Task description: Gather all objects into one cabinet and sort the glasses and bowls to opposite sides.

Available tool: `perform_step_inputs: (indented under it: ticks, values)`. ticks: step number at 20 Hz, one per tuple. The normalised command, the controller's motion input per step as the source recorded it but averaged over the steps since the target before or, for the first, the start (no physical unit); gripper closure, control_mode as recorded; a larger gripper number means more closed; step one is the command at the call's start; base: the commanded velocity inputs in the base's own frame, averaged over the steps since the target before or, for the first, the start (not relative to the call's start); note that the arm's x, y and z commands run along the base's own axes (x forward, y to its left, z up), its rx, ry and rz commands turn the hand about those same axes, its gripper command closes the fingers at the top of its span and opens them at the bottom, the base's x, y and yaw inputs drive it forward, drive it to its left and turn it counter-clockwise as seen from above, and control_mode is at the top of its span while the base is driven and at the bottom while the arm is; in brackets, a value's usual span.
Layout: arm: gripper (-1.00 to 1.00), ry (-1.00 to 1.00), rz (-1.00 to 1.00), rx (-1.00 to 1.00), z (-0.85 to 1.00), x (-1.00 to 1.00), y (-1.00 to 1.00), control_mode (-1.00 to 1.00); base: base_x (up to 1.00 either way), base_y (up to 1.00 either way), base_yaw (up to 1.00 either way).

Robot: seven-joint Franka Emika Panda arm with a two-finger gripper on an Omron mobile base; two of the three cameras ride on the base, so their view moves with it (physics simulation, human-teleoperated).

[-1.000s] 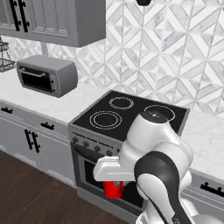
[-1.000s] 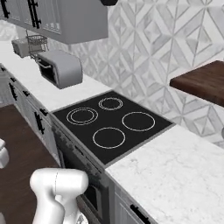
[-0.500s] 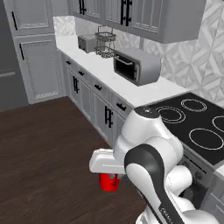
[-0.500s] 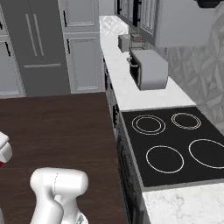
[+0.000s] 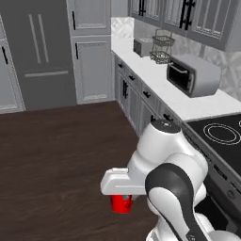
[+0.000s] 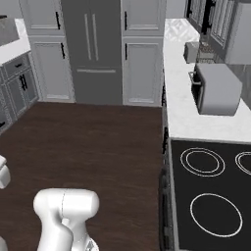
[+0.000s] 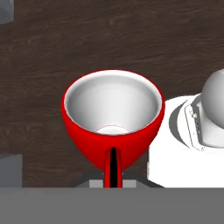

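A: Status? Where's the red cup (image 7: 113, 118)?

B: In the gripper (image 7: 113, 168). Fingers are clamped on its handle: hand view shows the handle running down from the outside of the cup to between the fingertips, cup mouth facing the camera, white inside, nothing in it. Left base view has the cup (image 5: 121, 203) hanging under the hand, low, above the dark wood floor (image 5: 56, 160).

A: Near any counter?

B: No. The arm is tucked in close to the base, out over open floor. Counter (image 5: 162, 84) with the microwave (image 5: 193, 75) and the stovetop (image 5: 221, 134) are off to the right in the left base view. Fridge (image 6: 90, 49) and tall cabinets are ahead in the right base view.

A: Risks?

B: Main one is the grip. It's a pinch on the handle only, not around the cup. My guess is that a fast base turn or a hard stop could make it pivot or slide out, and a drop from here lands on the floor.

A: Anything else?

B: Cup rides low beside the robot's own body. A wide arm swing could knock it against the base or a cabinet front. Can't see the target cabinet or the other tableware, so can't judge clearance there.
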Motion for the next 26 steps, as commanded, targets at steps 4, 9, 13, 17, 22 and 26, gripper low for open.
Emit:
perform_step_inputs:
  ticks: [4, 9, 13, 17, 22, 26]
  values:
    - [1.00, 0.00, 0.00, 0.00, 0.00, 0.00, 0.00, 1.00, 0.70, -0.29, 0.47]
    - [1.00, 0.00, 0.00, 0.00, 0.00, 0.00, 0.00, 1.00, 1.00, -0.01, 0.06]
    - [1.00, 0.00, 0.00, 0.00, 0.00, 0.00, 0.00, 1.00, 1.00, -0.13, 0.00]
    - [1.00, 0.00, 0.00, 0.00, 0.00, 0.00, 0.00, 1.00, 1.00, 0.00, 0.00]
    - [1.00, 0.00, 0.00, 0.00, 0.00, 0.00, 0.00, 1.00, 1.00, 0.01, 0.00]
    - [1.00, 0.00, 0.00, 0.00, 0.00, 0.00, 0.00, 1.00, 1.00, 0.20, 0.00]
